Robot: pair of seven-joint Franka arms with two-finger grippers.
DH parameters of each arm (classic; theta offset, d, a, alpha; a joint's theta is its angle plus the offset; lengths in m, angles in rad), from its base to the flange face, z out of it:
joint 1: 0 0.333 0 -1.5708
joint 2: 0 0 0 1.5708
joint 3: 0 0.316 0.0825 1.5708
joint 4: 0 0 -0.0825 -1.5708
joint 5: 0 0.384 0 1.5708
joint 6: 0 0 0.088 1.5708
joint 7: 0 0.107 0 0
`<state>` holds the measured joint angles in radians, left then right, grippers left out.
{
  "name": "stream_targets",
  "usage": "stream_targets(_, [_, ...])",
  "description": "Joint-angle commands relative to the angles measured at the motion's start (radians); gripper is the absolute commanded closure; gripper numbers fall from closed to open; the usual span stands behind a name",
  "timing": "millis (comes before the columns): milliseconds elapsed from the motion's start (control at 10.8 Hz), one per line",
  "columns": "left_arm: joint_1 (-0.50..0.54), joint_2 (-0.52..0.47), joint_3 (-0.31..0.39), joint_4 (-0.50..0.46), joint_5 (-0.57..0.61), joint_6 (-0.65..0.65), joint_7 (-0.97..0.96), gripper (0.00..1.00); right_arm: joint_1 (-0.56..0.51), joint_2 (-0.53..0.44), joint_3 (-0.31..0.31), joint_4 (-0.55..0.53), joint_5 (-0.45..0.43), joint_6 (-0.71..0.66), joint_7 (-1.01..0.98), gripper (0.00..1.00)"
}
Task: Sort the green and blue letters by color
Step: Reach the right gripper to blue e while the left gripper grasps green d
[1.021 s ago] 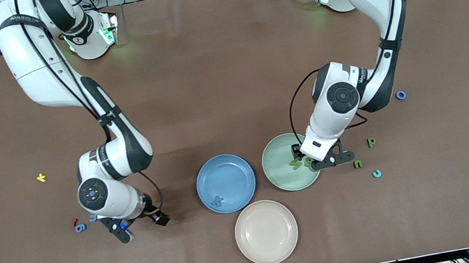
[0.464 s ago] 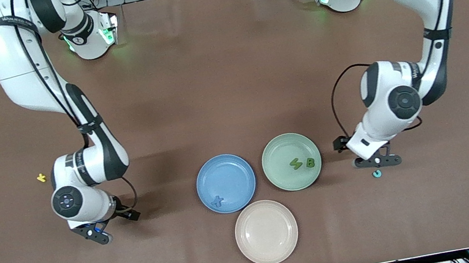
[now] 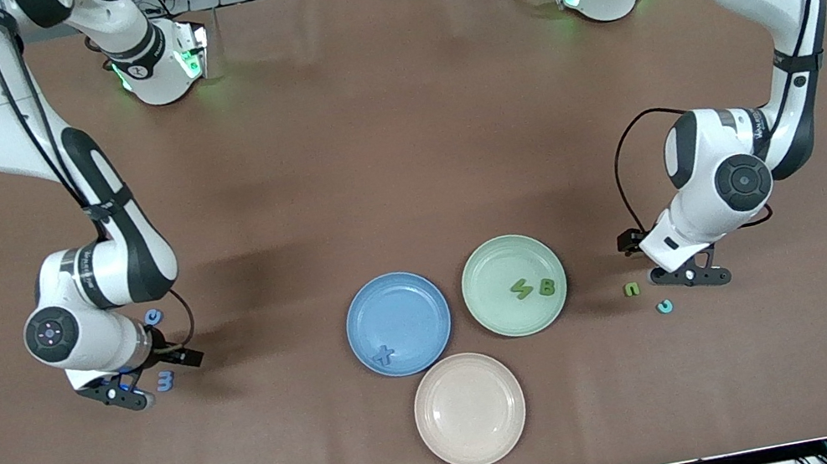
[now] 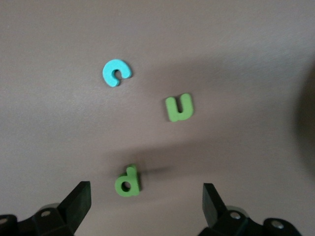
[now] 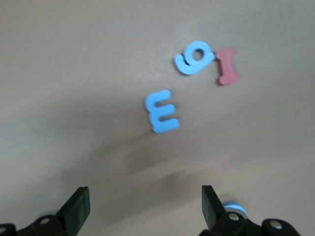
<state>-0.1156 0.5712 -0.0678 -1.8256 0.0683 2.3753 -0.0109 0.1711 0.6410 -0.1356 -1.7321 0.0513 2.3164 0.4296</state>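
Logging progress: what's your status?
Left gripper open over green d. Right gripper open near blue E. Nothing blocking.

Two letters (image 3: 534,288) on plate (image 3: 496,311); one letter (image 3: 382,354) on neighbouring plate (image 3: 409,301); third plate (image 3: 469,409) nearer camera.

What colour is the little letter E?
Periwinkle blue flat letter E; right wrist view shows it best.
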Motion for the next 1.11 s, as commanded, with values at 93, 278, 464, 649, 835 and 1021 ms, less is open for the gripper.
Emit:
stream_targets(93, [0.062, 0.019, -0.023, -0.067, 0.061, 0.110, 0.025, 0.00, -0.053, -0.095, 0.016, -0.269, -0.016, 0.233, -0.133, 0.00])
stream_targets(278, [0.068, 0.029, -0.024, -0.075, 0.061, 0.123, 0.025, 0.00, -0.071, -0.098, 0.017, -0.288, -0.014, 0.238, -0.175, 0.00])
stream_targets(464, [0.070, 0.030, -0.024, -0.086, 0.059, 0.137, 0.020, 0.30, -0.109, -0.110, 0.020, -0.297, -0.010, 0.227, -0.234, 0.00])
stream_targets(649, [0.067, 0.042, -0.024, -0.086, 0.054, 0.143, 0.011, 0.52, -0.114, -0.148, 0.022, -0.306, -0.002, 0.149, -0.244, 0.00])
stream_targets(835, [0.066, 0.042, -0.024, -0.086, 0.053, 0.147, 0.011, 0.88, -0.113, -0.173, 0.024, -0.307, 0.056, 0.071, -0.245, 0.00])
stream_targets(1021, [0.060, 0.035, -0.024, -0.077, 0.045, 0.145, -0.004, 1.00, -0.113, -0.172, 0.024, -0.305, 0.084, 0.063, -0.252, 0.00])
